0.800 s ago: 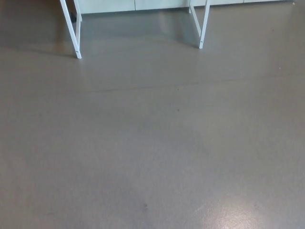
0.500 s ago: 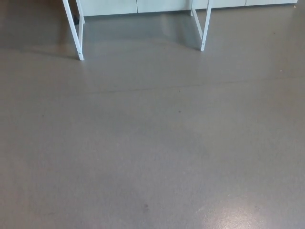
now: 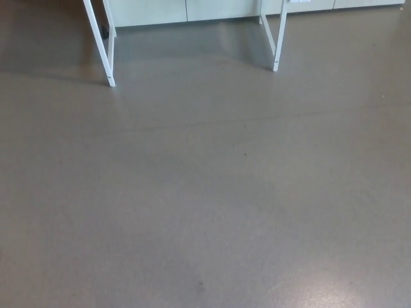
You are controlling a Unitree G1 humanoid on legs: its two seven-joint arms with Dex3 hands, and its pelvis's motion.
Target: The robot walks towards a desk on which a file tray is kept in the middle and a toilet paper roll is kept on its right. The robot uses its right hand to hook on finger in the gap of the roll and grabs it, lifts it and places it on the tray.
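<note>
The head view shows almost only a grey floor [image 3: 205, 192], smooth and a little shiny, with a pale reflection of light at the lower right corner. At the top edge stand the white metal legs of the table: one leg pair on the left [image 3: 103, 42] and one on the right [image 3: 277, 35]. Behind the legs runs a light wall panel or cabinet front [image 3: 186, 9]; which one, I cannot tell. The table top is cut off by the picture edge, so the file tray and the toilet paper roll are not visible. No hand of the robot shows, so I cannot tell whether the fingers are released or clenched, and no place can be given relative to them.
</note>
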